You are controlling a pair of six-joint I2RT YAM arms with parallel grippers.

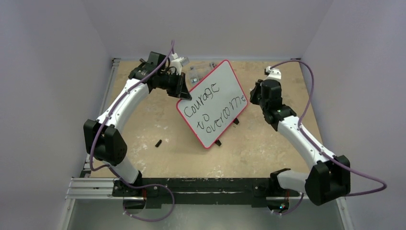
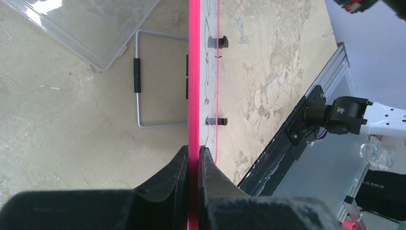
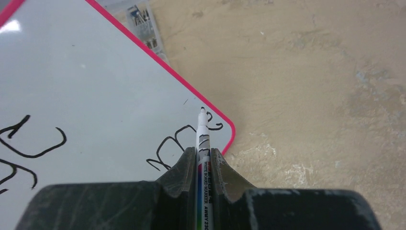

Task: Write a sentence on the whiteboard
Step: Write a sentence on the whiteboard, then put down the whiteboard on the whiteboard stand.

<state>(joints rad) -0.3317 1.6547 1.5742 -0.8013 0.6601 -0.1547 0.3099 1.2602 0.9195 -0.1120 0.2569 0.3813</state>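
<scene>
Though edge-on and unreadable from the left wrist, the red-pink-framed whiteboard [image 1: 213, 103], tilted on the counter [image 1: 268, 143], reads "Courage to overcome". Left pincer [image 2: 193, 149] clamps its frame; right pincer [image 3: 203, 151] clamps a white pen [image 3: 202, 127] labelled "WHITE BOARD MARKER".

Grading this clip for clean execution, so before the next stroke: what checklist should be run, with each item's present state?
1. Left end effector shut on the whiteboard frame: ok.
2. Right end effector shut on the marker: ok.
3. Marker uncapped: ok; tip over the board: not ok, it is past the right edge.
4. Tip touching the surface: no.
5. Room past the last word of the writing on its line: not ok, it ends at the corner.
6. Blank board under the writing for another line: not ok.
</scene>
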